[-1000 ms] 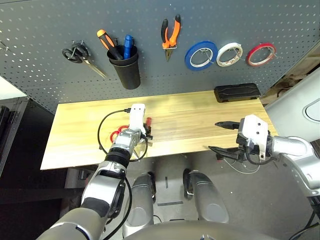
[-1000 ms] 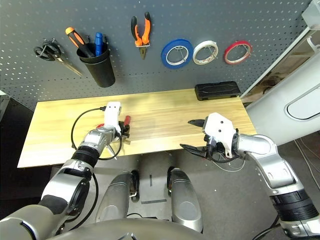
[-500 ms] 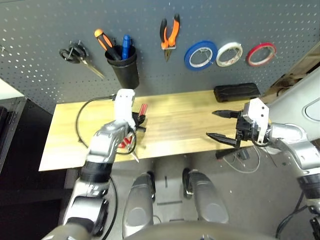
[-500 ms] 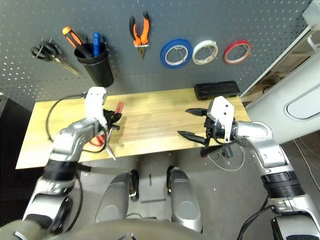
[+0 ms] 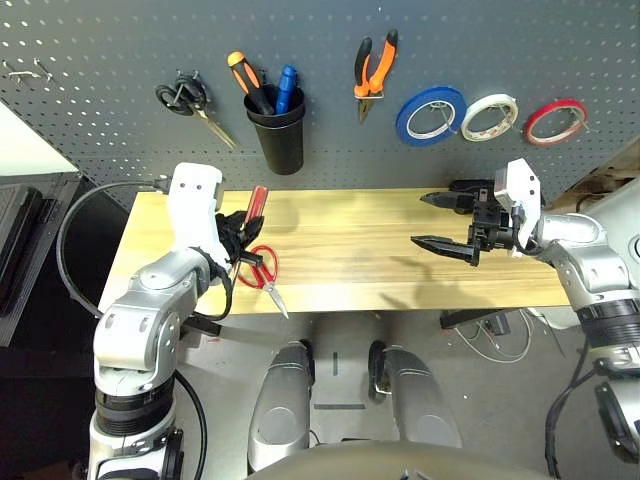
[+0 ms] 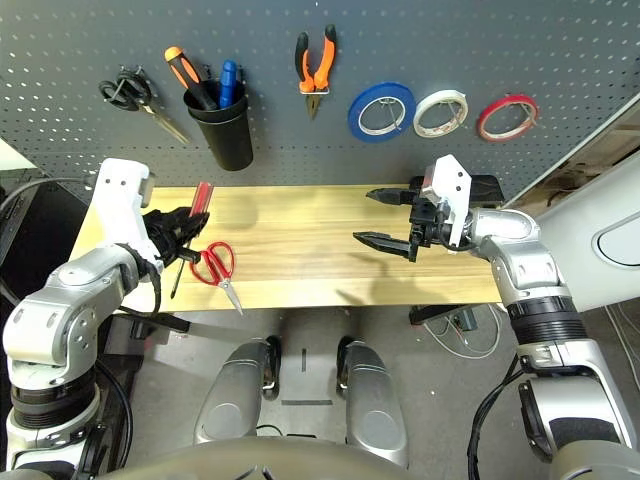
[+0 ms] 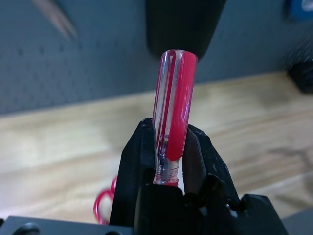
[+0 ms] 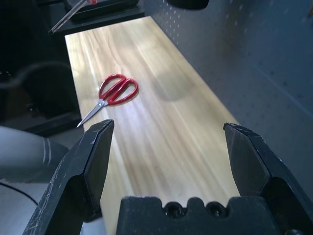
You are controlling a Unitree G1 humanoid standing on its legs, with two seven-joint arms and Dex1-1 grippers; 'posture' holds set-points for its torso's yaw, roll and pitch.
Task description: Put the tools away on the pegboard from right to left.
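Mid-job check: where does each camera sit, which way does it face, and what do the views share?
Left and right eye views: on the head, facing forward and down at the table and pegboard; both silver forearms show.
Left wrist view: on the left arm, looking along the left tool, shut on the red-handled screwdriver, toward the black cup.
Right wrist view: on the right arm, looking along the open right tool across the table.
Shared: the red-handled scissors on the table appear in the eye views and the right wrist view.

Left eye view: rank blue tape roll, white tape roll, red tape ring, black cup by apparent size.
1. black cup
2. blue tape roll
3. white tape roll and red tape ring: look alike, not ranked. All hang on the same pegboard, so depth hardly matters.
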